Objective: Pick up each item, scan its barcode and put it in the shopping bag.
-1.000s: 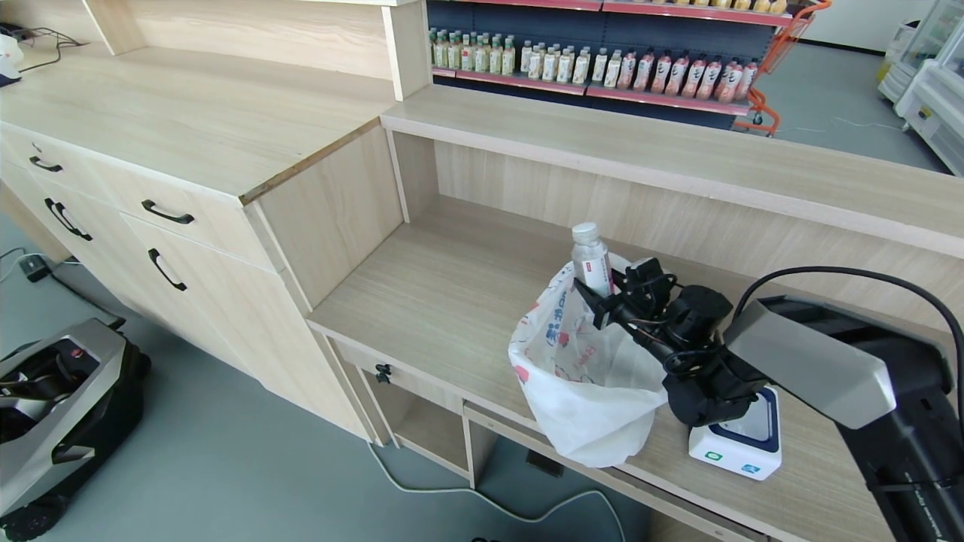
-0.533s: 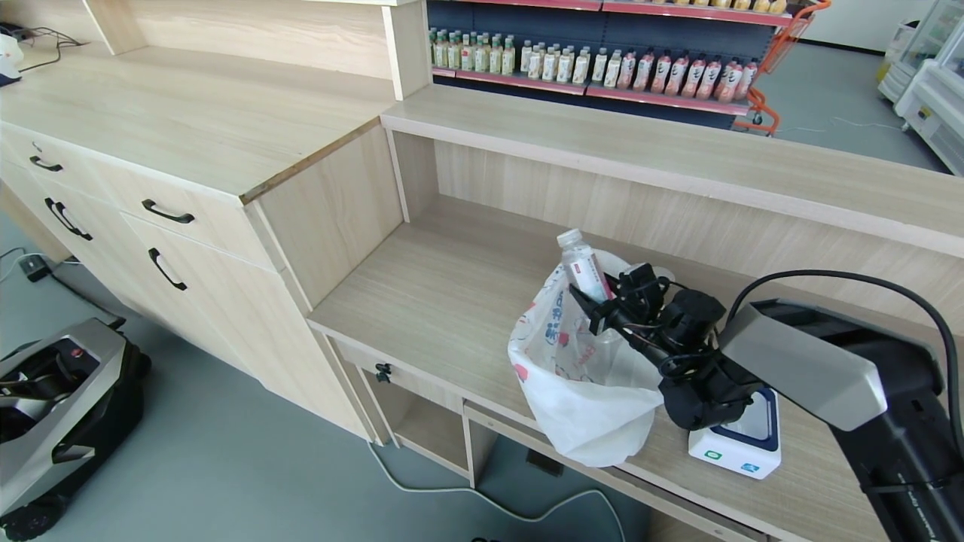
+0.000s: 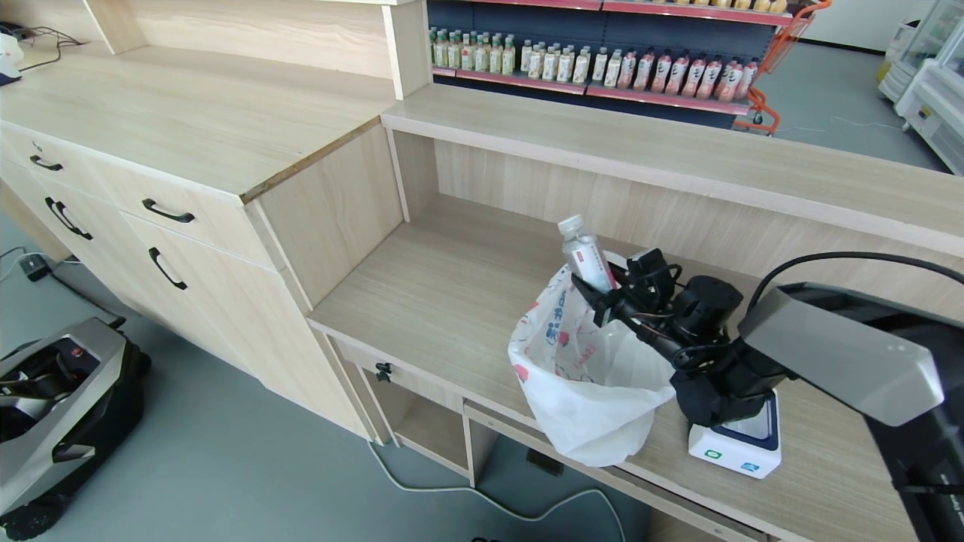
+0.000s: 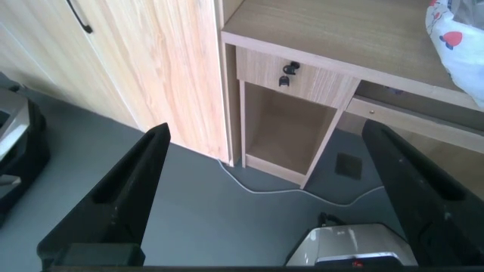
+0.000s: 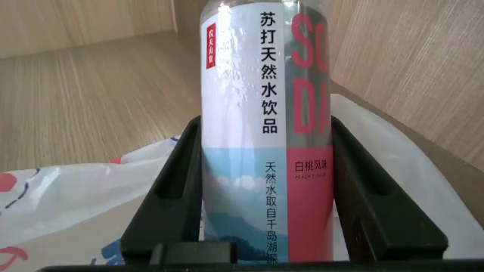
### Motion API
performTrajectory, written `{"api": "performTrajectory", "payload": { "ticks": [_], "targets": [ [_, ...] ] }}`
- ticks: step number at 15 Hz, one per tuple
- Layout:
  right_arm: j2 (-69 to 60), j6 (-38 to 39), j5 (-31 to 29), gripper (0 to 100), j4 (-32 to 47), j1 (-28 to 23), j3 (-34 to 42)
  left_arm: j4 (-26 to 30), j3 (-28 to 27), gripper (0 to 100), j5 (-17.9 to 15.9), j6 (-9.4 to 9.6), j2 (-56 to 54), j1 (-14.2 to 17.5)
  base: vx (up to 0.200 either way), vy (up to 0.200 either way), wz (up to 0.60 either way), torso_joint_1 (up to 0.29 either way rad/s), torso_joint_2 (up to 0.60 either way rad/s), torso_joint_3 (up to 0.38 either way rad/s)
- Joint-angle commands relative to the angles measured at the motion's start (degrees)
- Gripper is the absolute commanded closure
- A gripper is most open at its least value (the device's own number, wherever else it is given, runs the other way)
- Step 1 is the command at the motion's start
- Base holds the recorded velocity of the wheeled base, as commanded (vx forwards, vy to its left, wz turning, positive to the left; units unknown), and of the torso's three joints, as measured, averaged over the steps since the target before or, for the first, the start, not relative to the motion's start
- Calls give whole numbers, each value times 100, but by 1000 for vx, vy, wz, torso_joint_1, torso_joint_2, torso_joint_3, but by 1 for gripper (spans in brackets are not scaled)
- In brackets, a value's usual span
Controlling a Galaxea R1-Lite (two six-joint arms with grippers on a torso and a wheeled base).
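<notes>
On the wooden surface, with a shelf of bottled drinks beyond it, I held the right gripper over the mouth of the shopping bag, jaws clamped on the tilted soda water bottle, the barcode scanner half hidden behind the wrist, while the left gripper hung with jaws apart above the floor.

Wooden counter lies beneath the jaws of the right gripper; a raised ledge runs behind and above them. Cabinet with 4 black handles, well left of the jaws. Shelf of bottles, far beyond. Keyed drawer and floor cable, below-left.
</notes>
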Motion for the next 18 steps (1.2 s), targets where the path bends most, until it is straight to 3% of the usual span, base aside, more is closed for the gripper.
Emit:
{"api": "performTrajectory", "payload": {
  "ticks": [1,7,11,18],
  "targets": [
    [-1229,246,12,100,192,86,1251,0,0,0,0,2,9,0,0,0,0,0,0,0],
    [-2099,589,-217,100,447,156,2947,0,0,0,0,2,9,0,0,0,0,0,0,0],
    [-1845,695,-902,100,851,86,2982,0,0,0,0,2,9,0,0,0,0,0,0,0],
    [-1634,827,-1210,100,1123,51,2974,0,0,0,0,2,9,0,0,0,0,0,0,0]
  ]
}}
